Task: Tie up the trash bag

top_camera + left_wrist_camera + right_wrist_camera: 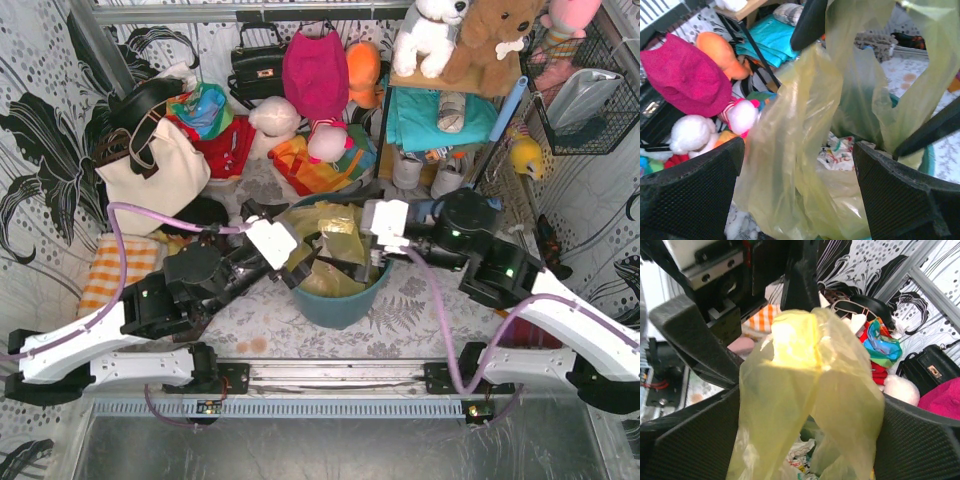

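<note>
Top view: the thin translucent yellow plastic trash bag (338,238) sits in a round teal plastic bin (340,300) at frame centre, on the leaf-print tabletop (420,310). The bag top is bunched above the bin rim; I cannot tell whether it is knotted. My left claw (305,262) comes in from the left of the bin and my right claw (352,252) from the right. Both reach over the rim into the bunched film, tips near each other.

Left wrist view: my left claw (797,165) is released, jaws spread wide at lower left and lower right. Loose trash bag (790,150) film hangs between them, brushing the left one, not pinched. Crumpled printed paper (836,151) shows low at centre, behind the film. Dark fingers (810,22) of my other claw cross the top and the right edge.

Right wrist view: my right claw (807,415) is also released, jaws wide. A folded hump of trash bag (805,370) fills the gap and rises to mid-frame. It reaches both inner faces, with no squeeze visible.

Top view, background:
- Cream canvas tote bag (155,170) with dark straps, left.
- Orange-and-white checked cloth (120,270), below the tote.
- Magenta fabric item (315,70), top centre, with a black handbag (258,65) just left of it.
- White plush dog (430,35) and brown teddy bear (495,40), upper right.
</note>
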`<action>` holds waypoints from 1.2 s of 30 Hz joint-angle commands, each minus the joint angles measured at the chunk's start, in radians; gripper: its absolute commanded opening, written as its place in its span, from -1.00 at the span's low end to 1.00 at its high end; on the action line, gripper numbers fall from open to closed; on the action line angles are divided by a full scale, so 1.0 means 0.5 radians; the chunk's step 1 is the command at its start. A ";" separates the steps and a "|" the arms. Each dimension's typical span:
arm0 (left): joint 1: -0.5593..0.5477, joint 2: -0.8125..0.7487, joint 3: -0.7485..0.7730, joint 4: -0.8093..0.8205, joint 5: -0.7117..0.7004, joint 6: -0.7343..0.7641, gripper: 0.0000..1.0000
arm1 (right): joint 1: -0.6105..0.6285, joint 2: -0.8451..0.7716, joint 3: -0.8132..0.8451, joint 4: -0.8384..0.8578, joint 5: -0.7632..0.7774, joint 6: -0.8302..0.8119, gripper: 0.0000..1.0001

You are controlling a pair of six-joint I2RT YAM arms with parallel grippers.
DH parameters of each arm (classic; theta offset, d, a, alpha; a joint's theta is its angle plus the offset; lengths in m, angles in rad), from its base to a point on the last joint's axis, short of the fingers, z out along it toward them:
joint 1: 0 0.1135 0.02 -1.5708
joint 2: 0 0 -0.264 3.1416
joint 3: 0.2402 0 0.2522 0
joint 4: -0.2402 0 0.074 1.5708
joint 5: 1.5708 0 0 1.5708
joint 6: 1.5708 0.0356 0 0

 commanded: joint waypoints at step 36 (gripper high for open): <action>0.002 -0.951 -0.773 0.977 0.253 -0.426 -1.00 | -0.005 -0.764 -0.967 0.773 1.329 0.698 -1.00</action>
